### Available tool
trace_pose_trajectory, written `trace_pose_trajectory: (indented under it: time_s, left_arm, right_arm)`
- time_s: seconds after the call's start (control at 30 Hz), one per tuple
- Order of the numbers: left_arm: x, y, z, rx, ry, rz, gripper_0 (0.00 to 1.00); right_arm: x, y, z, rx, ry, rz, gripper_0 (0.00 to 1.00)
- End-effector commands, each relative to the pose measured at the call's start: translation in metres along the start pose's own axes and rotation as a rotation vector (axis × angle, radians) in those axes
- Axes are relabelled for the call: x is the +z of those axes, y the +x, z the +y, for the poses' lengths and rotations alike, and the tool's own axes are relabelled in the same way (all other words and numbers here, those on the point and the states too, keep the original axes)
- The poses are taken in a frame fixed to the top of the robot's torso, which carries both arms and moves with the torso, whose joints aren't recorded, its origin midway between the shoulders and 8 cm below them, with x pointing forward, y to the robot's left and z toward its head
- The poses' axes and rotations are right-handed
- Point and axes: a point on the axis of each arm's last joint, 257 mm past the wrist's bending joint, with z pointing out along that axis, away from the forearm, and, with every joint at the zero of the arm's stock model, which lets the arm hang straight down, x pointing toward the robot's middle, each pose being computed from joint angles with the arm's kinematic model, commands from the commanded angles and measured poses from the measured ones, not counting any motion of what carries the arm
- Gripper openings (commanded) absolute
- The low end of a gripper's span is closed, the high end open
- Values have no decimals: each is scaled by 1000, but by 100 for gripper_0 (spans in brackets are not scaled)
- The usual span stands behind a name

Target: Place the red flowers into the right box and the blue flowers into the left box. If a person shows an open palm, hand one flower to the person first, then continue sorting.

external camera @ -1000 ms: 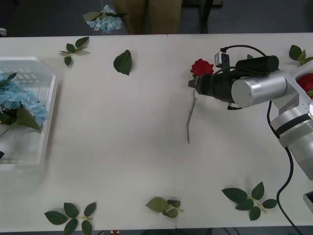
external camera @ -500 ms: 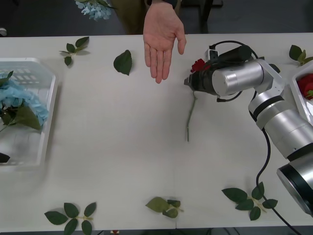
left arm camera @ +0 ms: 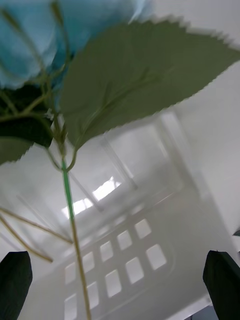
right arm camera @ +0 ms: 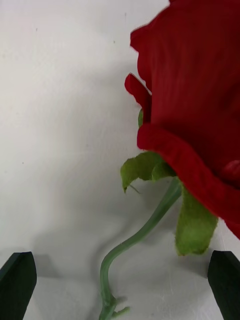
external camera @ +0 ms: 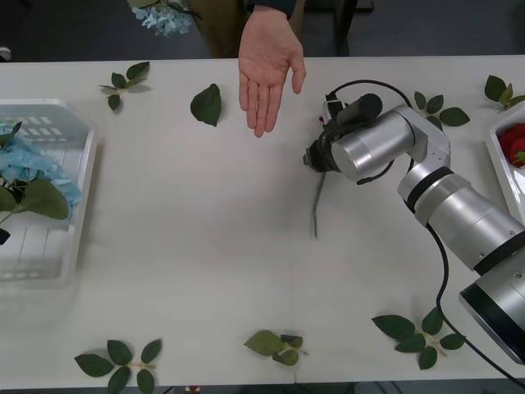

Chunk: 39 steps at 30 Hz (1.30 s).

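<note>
A person's open palm [external camera: 267, 70] reaches over the table's far edge. My right gripper [right arm camera: 120, 287] is open and low over a red flower [right arm camera: 195, 100] lying on the table, its green stem [right arm camera: 145, 230] running between the fingers. From the front, the right wrist [external camera: 353, 148] covers the rose head and the stem [external camera: 316, 205] trails toward me. My left gripper [left arm camera: 120, 287] is open above the left box [left arm camera: 125, 250], with a blue flower [left arm camera: 30, 40] and its big leaf close by. The left box [external camera: 57, 111] holds blue flowers [external camera: 25, 164]. The right box [external camera: 495, 152] holds red flowers [external camera: 515, 141].
Loose green leaf sprigs lie scattered: one leaf [external camera: 207, 104] beside the palm, sprigs at the far left [external camera: 123, 80], far right [external camera: 439, 111] and along the near edge [external camera: 275, 345] [external camera: 418, 332] [external camera: 119, 365]. Another blue flower [external camera: 164, 15] shows beyond the far edge.
An open palm has come in over the far edge. My right gripper has moved left and down over the rose, covering its head. The blue flowers in the left box have barely moved.
</note>
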Motion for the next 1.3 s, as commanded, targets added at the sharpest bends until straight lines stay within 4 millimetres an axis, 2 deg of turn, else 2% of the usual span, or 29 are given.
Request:
trace_pose_trajectory:
  time_s: [0.03, 0.1, 0.13, 0.17, 0.2, 0.23, 0.3, 0.43, 0.5, 0.7, 0.83, 1.0, 1.13, 1.3]
  left_arm:
    - [-40, -55, -13, 212, 34, -160, 100]
    - [-39, -80, -40, 269, 113, -258, 100]
    - [-37, -94, -55, 300, 151, -313, 100]
    - [-36, -101, -64, 320, 170, -338, 100]
    - [-32, -115, -82, 363, 202, -395, 100]
    - [-29, -121, -89, 382, 214, -419, 100]
    - [-21, -144, -116, 440, 252, -514, 100]
    - [-8, -164, -149, 486, 301, -612, 100]
    - [3, -175, -169, 467, 345, -655, 100]
    - [22, -194, -215, 455, 436, -717, 100]
    - [18, -217, -250, 485, 509, -771, 100]
    - [17, -245, -303, 538, 595, -820, 100]
    - [24, -261, -328, 552, 606, -843, 100]
    - [27, -264, -340, 556, 619, -848, 100]
  right_arm:
    - [-7, -15, 27, -71, -24, -6, 100]
    - [-7, -12, 27, -76, -24, 0, 100]
    - [-6, -11, 28, -81, -25, 2, 94]
    - [-6, -11, 28, -83, -24, 2, 85]
    - [-6, -10, 28, -89, -22, 2, 62]
    - [-5, -9, 28, -91, -21, 6, 55]
    - [-5, -7, 27, -94, -20, 6, 33]
    - [-3, -2, 26, -96, -18, 13, 16]
    - [-3, 0, 24, -100, -14, 14, 1]
    - [-1, 3, 22, -106, -8, 17, 0]
    - [-1, 0, 22, -109, -10, 6, 0]
    - [-11, -17, 21, -85, -29, -24, 0]
    - [-34, -32, 18, -63, -54, -17, 0]
    - [-78, -40, -1, -42, -81, -7, 0]
